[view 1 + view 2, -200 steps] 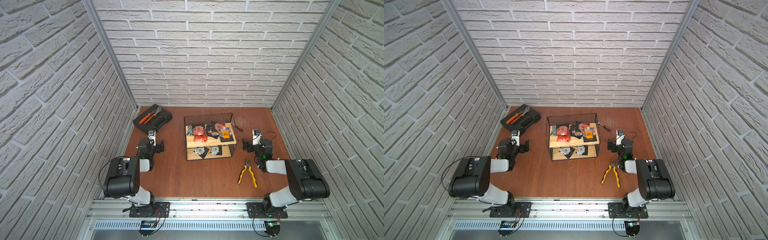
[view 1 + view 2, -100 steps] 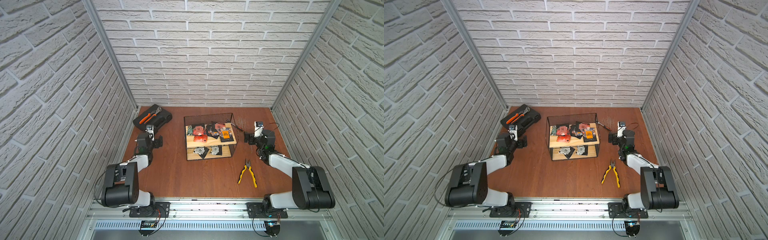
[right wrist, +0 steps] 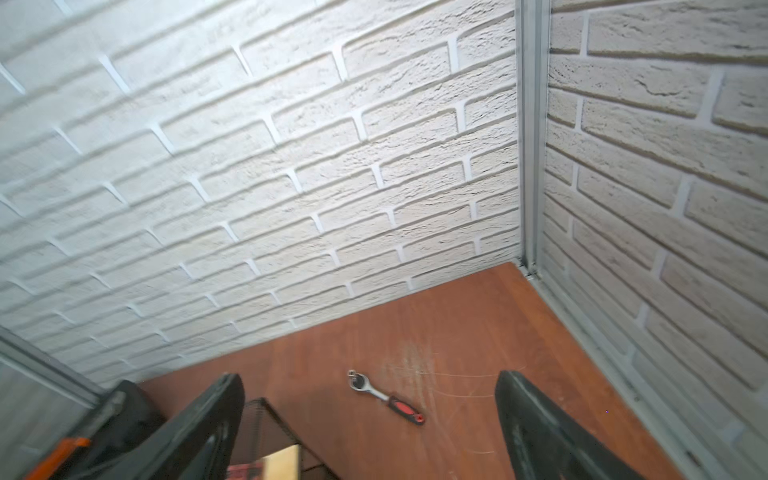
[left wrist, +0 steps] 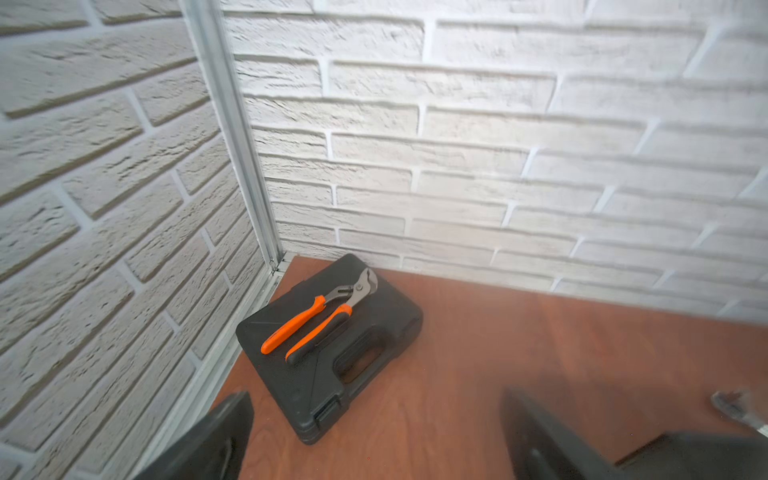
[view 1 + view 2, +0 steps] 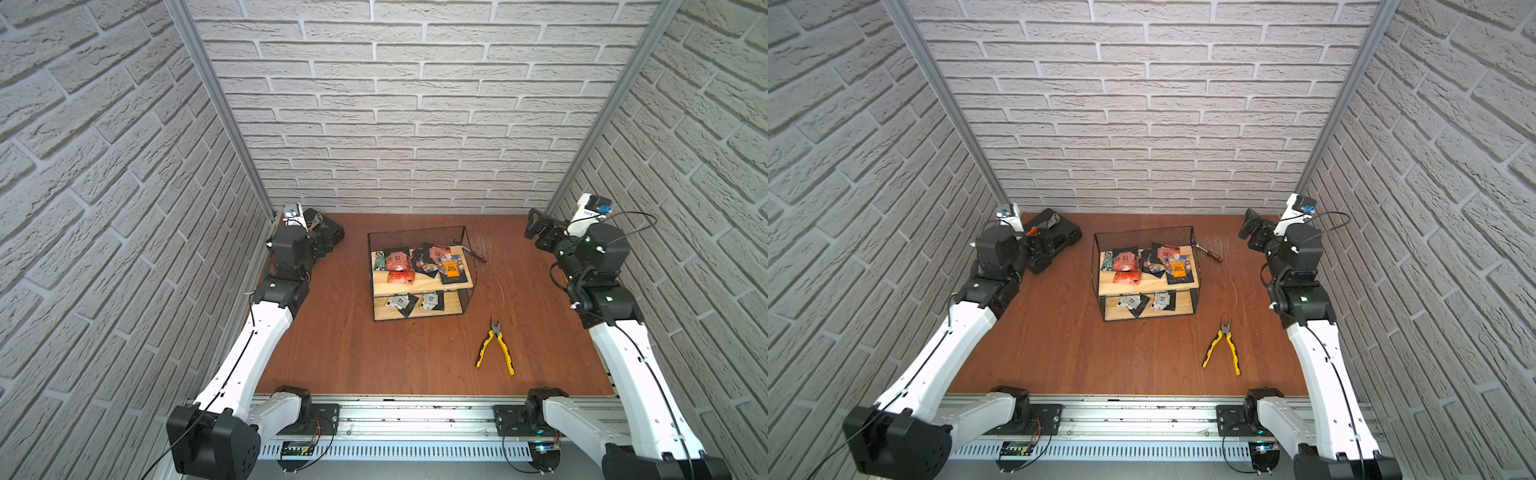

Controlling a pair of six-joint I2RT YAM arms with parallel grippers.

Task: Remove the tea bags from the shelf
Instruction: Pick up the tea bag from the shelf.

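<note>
The brown table (image 5: pixel 340 353) bears the shelf (image 5: pixel 432 284) (image 5: pixel 1154 286) at its middle in both top views. The tea bags (image 5: pixel 399 262) lie on both its boards, red, black and green above, white-grey below. The tool case (image 4: pixel 332 374) sits at the shelf's 10 o'clock. The left gripper (image 4: pixel 376 411) hangs over it, jaws wide and empty. The right gripper (image 3: pixel 370 399) hangs at 2 o'clock, equally spread and holding nothing. Yellow pliers (image 5: pixel 495 349) lie at 5 o'clock and a ratchet (image 3: pixel 386 397) at 2.

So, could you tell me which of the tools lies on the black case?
The orange-handled pliers: they rest on the case, whereas the yellow-handled pliers and the ratchet lie on the bare tabletop.
</note>
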